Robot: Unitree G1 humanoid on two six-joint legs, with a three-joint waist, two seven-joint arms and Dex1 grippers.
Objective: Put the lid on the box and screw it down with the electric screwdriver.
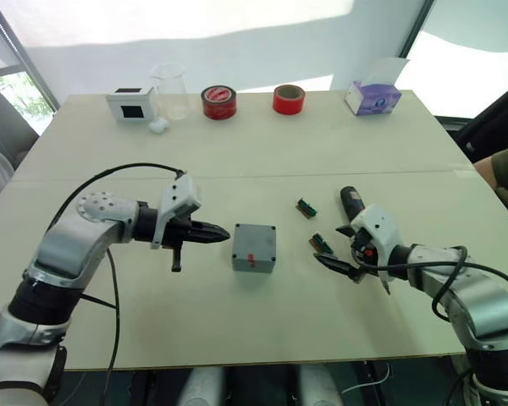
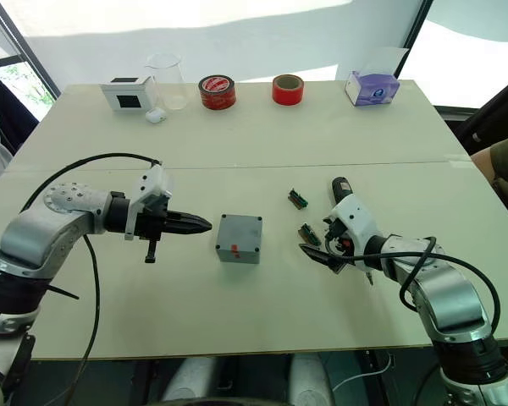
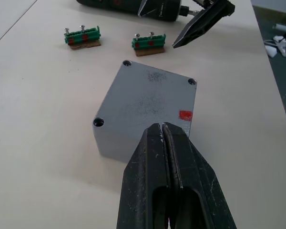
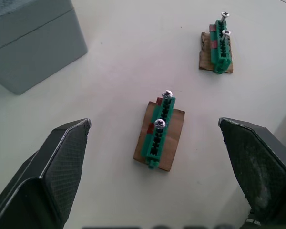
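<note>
The left hand [image 1: 218,233] is pinched closed on nothing, tips aimed at the box [image 1: 254,247], just beside it. The box sits mid-desk [image 1: 237,152] with the lid [image 3: 145,95] seemingly already seated on top. Rigid plastic, probably light and apt to skid, so I'd brace its side walls. The right hand [image 2: 317,251] is spread open over a green screw strip [image 4: 159,131]; the electric screwdriver [image 1: 350,201] lies beside it, stiff and smooth, best gripped mid-barrel
</note>
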